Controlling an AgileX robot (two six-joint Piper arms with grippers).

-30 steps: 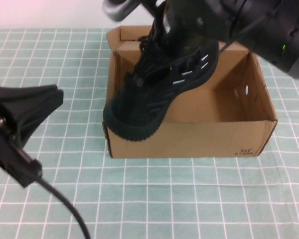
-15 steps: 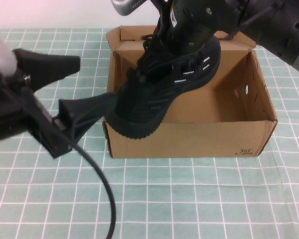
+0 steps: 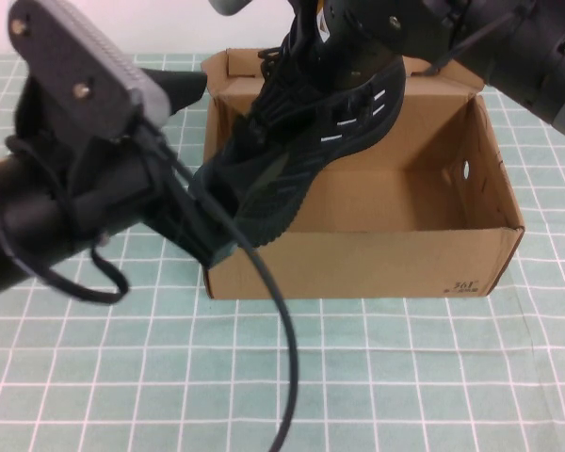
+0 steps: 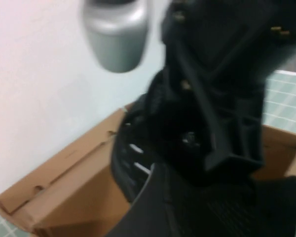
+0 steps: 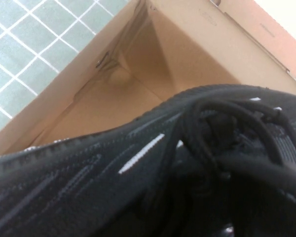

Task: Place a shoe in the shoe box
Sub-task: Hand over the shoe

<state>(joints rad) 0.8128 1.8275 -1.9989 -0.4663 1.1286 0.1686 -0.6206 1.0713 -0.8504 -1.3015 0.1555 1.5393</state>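
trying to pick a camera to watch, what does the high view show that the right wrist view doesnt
Only the high view shows both arms: the left gripper at the shoe's toe by the box's left front corner, the right gripper on the heel end above the box, plus the checked cloth in front and the front-corner print.

Only the right wrist view shows the laces close up and an inner box corner.

Both show the shoe tilted over the open shoe box.
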